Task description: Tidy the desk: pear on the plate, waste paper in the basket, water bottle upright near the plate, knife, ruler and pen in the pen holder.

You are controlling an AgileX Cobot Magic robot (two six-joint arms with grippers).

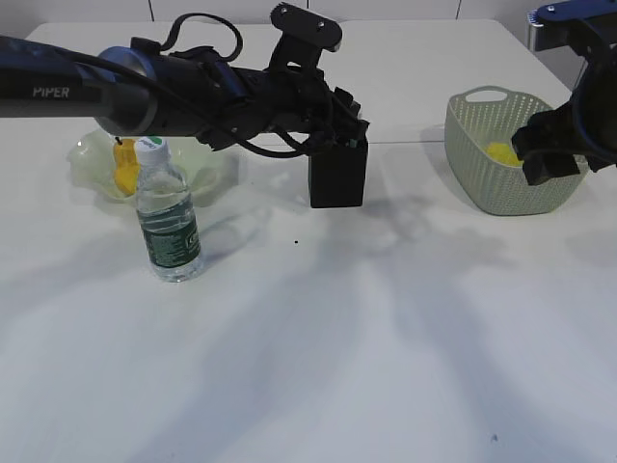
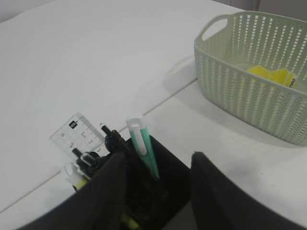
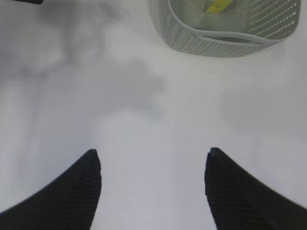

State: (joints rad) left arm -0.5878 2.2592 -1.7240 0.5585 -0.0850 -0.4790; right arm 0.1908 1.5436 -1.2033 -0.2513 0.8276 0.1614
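Observation:
The black pen holder (image 1: pixel 338 177) stands mid-table; in the left wrist view (image 2: pixel 168 182) it holds a green-white knife (image 2: pixel 143 146), a clear ruler (image 2: pixel 76 135) and a black pen (image 2: pixel 111 138). My left gripper (image 2: pixel 158 160) is open just above the holder's mouth, holding nothing. The yellow pear (image 1: pixel 125 166) lies on the pale green plate (image 1: pixel 92 159). The water bottle (image 1: pixel 166 212) stands upright in front of the plate. Yellow waste paper (image 1: pixel 501 152) lies in the green basket (image 1: pixel 487 145). My right gripper (image 3: pixel 152 155) is open and empty above bare table near the basket.
The basket also shows in the left wrist view (image 2: pixel 249 81) and at the top of the right wrist view (image 3: pixel 220 40). The left arm (image 1: pixel 145 92) stretches across the back of the table. A table seam runs behind the holder.

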